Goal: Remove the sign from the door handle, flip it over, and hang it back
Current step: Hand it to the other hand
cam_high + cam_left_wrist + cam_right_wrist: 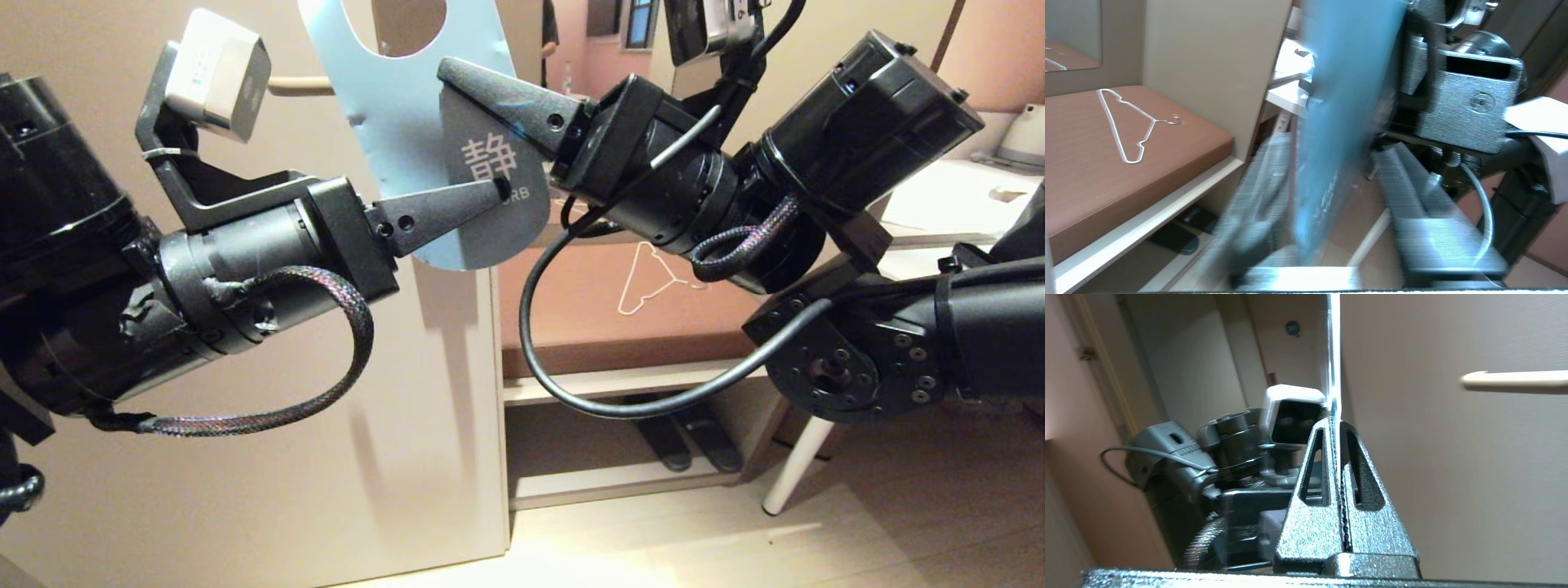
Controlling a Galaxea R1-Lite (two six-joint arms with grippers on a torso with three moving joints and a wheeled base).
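Note:
The blue-grey sign hangs in the air in front of the beige door, its white lettering facing me and its large hole at the top. My right gripper comes in from the right and is shut on the sign's right edge. In the right wrist view the card shows edge-on, pinched between the fingers of the right gripper. My left gripper reaches in from the left at the sign's lower part. The left gripper is open, one finger on each side of the sign. The cream door handle juts out behind the sign, bare.
A thin white wire hanger lies on a brown bench top to the right of the door. Dark slippers sit on the shelf under the bench. A white table leg stands further right.

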